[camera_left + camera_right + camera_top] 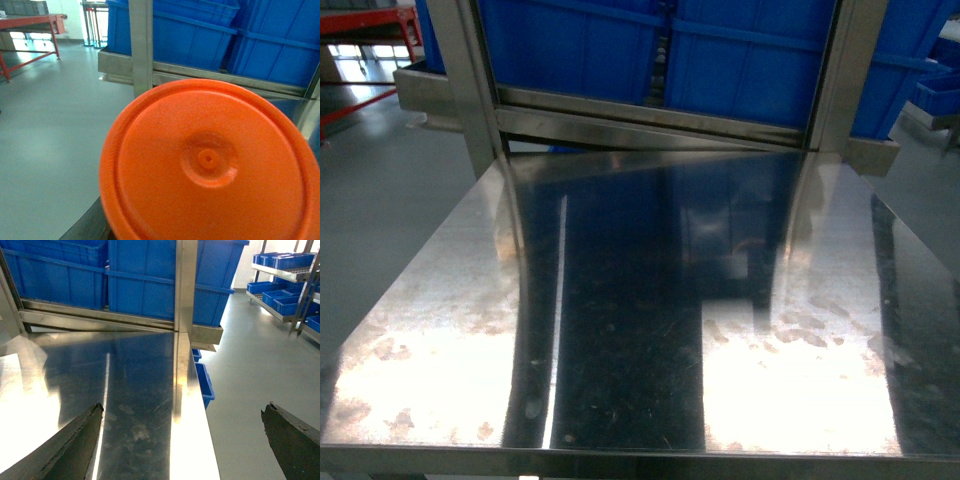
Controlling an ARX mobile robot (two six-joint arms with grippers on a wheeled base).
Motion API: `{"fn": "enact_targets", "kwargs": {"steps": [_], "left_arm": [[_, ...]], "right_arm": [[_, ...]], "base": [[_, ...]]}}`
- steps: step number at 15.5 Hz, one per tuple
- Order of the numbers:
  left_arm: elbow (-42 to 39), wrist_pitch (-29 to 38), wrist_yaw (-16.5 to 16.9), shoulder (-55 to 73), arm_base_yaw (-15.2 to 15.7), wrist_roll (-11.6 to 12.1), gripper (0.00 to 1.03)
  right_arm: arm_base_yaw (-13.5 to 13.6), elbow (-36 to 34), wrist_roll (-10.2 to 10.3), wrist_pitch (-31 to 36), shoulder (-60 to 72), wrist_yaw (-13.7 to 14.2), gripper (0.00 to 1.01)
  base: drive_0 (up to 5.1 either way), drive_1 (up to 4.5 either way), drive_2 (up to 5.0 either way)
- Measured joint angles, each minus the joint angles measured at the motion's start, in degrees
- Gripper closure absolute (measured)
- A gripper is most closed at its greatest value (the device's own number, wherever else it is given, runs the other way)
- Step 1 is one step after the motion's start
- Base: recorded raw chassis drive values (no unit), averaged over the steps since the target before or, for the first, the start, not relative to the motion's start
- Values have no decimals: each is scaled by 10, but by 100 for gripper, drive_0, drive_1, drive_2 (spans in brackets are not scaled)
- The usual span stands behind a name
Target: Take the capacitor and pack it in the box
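1. The capacitor (pixel 210 165) is seen only in the left wrist view, end-on and very close to the lens. It appears as an orange round face with a raised ring near its edge and a small nub in a shallow dish at the centre. Much of that view is filled by it.
2. The left gripper holds the capacitor, and its sides and underside are hidden.
3. Only a dark sliver of the left gripper at the bottom left of the left wrist view is left uncovered by the orange face. The left gripper is partly open, closed on the capacitor.
4. The right gripper (pixel 182 409) is spread wide, with nothing between its dark fingers (pixel 75 440). One finger is placed over the tabletop (pixel 440 300) and the other is beyond the tabletop's right edge, over the grey floor (pixel 250 365).
5. The steel tabletop is marked with rusty blotches near its front corners and with bright glare on either side of a dark reflection down the middle.
6. Along the tabletop's far edge a steel frame (pixel 650 125) is set, and large blue bins (pixel 580 45) are stacked behind it.
7. Just below the right edge, small blue bins (pixel 204 382) are tucked under the tabletop.
8. Well apart, a shelf of blue trays (pixel 282 262) is seen on the right, and a red bench (pixel 30 22) on the left.
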Motion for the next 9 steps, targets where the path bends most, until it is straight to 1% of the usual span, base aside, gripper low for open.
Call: {"fn": "enact_targets", "kwargs": {"steps": [5,6,9], "left_arm": [[-25,-56,0,-82,0,0,58],[-42,-37,0,-98,0,0,58],[-42,-90,0,-144,0,0,58]], "right_arm": [[0,0,0,0,0,0,3],[0,0,0,0,0,0,3],[0,0,0,0,0,0,3]], "base": [[0,0,0],[0,0,0],[0,0,0]]}}
